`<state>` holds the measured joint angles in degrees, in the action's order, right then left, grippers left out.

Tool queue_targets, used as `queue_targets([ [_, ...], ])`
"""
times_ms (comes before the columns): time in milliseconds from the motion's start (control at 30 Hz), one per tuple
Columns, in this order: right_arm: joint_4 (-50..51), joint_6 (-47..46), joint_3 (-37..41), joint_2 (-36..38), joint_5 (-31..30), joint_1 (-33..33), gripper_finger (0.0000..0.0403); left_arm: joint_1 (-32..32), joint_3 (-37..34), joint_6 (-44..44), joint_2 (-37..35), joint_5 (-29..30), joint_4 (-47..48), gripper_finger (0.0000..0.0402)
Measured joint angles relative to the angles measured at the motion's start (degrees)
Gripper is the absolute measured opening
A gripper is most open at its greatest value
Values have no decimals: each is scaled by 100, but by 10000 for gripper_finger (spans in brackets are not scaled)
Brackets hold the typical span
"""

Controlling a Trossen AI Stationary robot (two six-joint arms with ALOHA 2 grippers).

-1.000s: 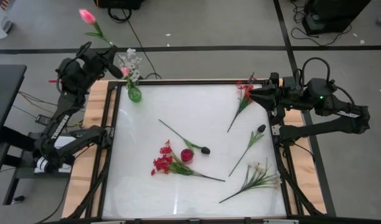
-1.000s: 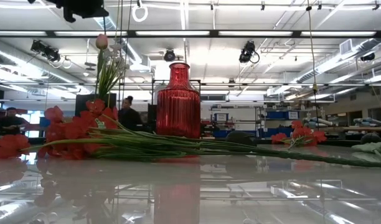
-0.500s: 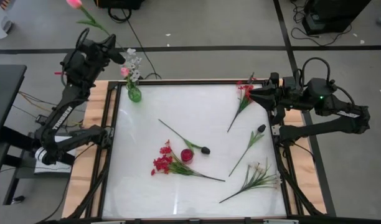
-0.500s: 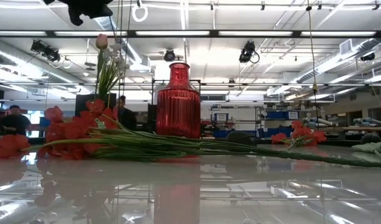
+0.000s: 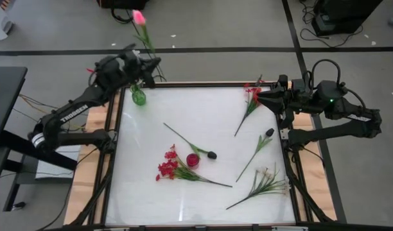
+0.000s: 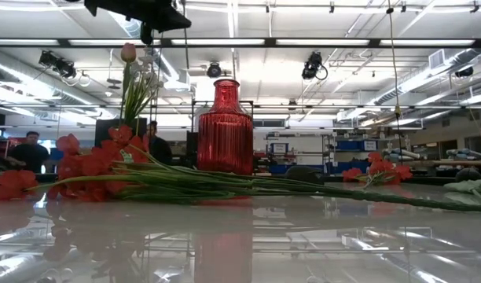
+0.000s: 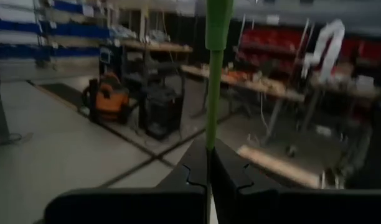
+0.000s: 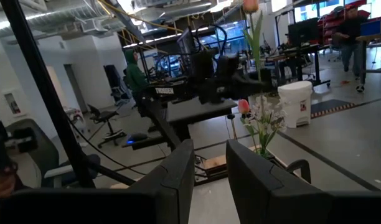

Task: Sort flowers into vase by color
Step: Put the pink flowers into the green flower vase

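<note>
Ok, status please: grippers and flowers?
Left gripper shut on pink tulip, above green vase. Right gripper open, waiting at table edge. Nothing in the way.

White tabletop [image 5: 196, 192] w/ dark frame, wood boards along left & right edges. Black cable [image 5: 140, 40] runs across grey floor beyond far edge. Black table [image 5: 4, 96] off the left side. Low view: ceiling strip lights, a person [image 6: 27, 153] standing far left in bkgd. Right wrist view: white bin [image 8: 294, 94], office chair [image 8: 103, 118], person in green [image 8: 136, 74].
</note>
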<state>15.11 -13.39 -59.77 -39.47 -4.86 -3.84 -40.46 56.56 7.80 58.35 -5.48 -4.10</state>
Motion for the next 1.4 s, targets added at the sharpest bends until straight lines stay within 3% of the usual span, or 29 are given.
queue_targets([
  [167, 0, 0, 0, -2, 0, 0, 103, 465, -532, -56, -422, 92, 99, 5],
  [400, 0, 0, 0, -2, 0, 0, 103, 861, -1501, -340, -1739, 435, 168, 4],
  [600, 0, 0, 1, 0, 0, 0, 103, 1009, -1837, -899, -2913, 479, 1228, 4],
  [733, 0, 0, 1, 0, 0, 0, 103, 1009, -1861, -915, -3418, 1175, 1926, 4],
  [1033, 0, 0, 0, -1, 0, 0, 103, 788, -1959, -673, -3757, 2967, 1661, 4],
  [1267, 0, 0, 2, 0, 0, 0, 103, 136, -3030, -173, -3814, 3201, 313, 8],
  [1400, -1, 0, 1, 0, 0, 0, 103, -150, -3295, -189, -3817, 3526, 169, 9],
])
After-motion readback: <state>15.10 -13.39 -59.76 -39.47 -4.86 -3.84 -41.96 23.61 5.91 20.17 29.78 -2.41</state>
